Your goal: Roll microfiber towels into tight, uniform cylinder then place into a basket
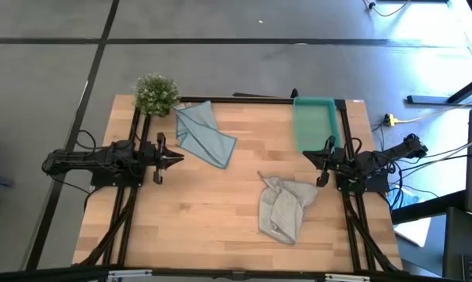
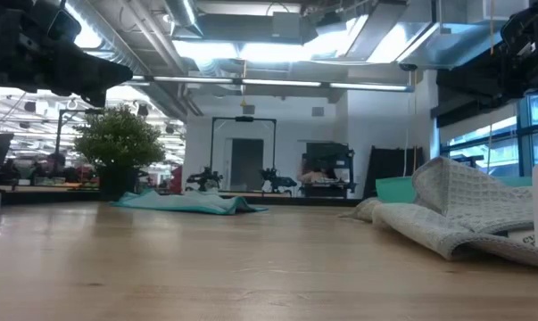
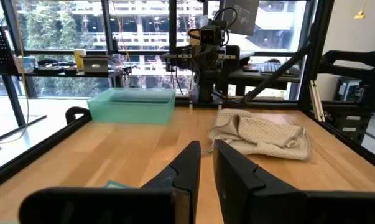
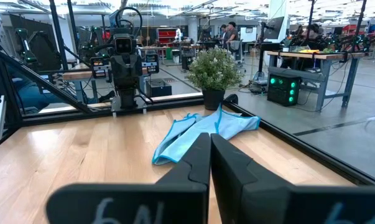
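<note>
The fingers of the left gripper (image 1: 175, 157) stand a narrow gap apart with nothing between them, and the fingers of the right gripper (image 1: 310, 156) are pressed shut on nothing; both grippers hang above the table (image 1: 220, 227) at its two sides, pointing toward each other. The wooden table is the largest thing, pale planks inside a black frame. On it, the pale grey-beige towel (image 1: 284, 207) lies crumpled in a loose heap toward the right side, near the right gripper, its waffle-like weave and a hemmed edge showing in the low view, folds standing up unevenly. The light blue towel (image 1: 203, 133) lies spread but rumpled toward the far left part of the table, one corner folded over, just beside the plant (image 1: 156, 94) that stands at the far left corner. Neither towel is rolled. The teal-green basket (image 1: 314, 121) sits at the far right of the table, lengthwise along the frame, with low walls and nothing visible inside it. No brand or label can be read on the towels or the basket; pale marks on the right gripper's body in the right wrist view are too blurred to read.
</note>
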`<action>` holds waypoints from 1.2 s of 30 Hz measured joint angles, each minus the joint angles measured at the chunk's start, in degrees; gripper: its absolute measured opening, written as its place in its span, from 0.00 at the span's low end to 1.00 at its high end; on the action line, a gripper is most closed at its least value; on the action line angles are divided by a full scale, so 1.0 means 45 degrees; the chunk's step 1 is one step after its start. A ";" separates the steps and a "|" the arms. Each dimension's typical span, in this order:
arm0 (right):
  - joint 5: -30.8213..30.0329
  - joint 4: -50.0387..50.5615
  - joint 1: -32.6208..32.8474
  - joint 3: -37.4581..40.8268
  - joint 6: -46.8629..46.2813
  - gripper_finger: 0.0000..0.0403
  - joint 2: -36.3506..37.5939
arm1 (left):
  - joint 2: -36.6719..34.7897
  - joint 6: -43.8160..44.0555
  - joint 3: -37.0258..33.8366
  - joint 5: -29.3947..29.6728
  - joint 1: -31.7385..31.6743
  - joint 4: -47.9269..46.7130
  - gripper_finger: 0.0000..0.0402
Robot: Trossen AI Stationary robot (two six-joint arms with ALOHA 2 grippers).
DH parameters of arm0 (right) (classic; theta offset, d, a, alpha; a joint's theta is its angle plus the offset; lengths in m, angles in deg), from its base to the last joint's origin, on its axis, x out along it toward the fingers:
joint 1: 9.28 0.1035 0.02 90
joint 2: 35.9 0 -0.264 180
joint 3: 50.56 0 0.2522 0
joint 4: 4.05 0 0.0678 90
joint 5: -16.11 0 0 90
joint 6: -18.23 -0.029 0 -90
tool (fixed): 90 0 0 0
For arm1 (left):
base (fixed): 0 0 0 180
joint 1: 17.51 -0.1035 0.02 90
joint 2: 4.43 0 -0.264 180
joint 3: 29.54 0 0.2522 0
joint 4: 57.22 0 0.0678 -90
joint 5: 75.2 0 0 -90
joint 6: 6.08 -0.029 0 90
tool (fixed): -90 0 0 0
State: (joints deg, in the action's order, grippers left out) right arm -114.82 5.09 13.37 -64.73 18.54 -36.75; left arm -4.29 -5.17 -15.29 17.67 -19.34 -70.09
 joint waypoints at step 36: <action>0.0092 0.0023 -0.0009 0.0000 -0.1357 0.04 -0.0001 | 0.0005 0.0405 -0.0003 -0.0057 -0.0002 0.0669 0.10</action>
State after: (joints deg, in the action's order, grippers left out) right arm -114.40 5.20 13.33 -64.73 12.44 -36.76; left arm -4.27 -3.35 -15.31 17.41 -19.35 -67.08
